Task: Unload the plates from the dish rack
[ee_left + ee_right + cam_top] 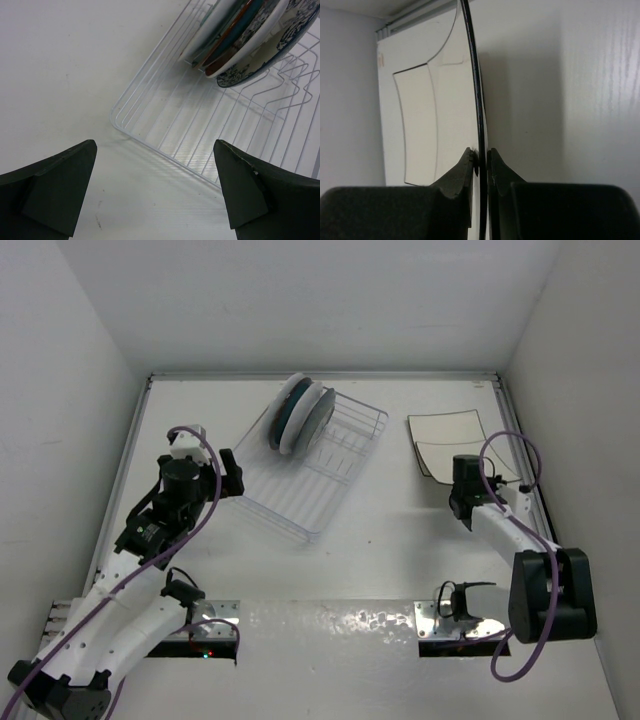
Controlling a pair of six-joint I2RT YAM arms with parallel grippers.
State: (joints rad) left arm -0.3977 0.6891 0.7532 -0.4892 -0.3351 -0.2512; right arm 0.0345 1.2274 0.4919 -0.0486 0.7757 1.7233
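The white wire dish rack [322, 468] lies at the table's middle back and also shows in the left wrist view [200, 125]. Round plates [300, 412] stand on edge at its far end: a white one with blue floral pattern [260, 55] and a red-and-teal one [235, 35]. Two square cream plates with dark rims lie overlapping at the right, the far one [445, 428] and the near one [440, 455]. My right gripper [463, 468] [481, 161] is shut on the near plate's rim [479, 100]. My left gripper [232, 476] [155, 185] is open and empty just off the rack's near left corner.
White walls close in the table on the left, back and right. The square plates lie close to the right wall's rail [520, 440]. Purple cables loop over both arms.
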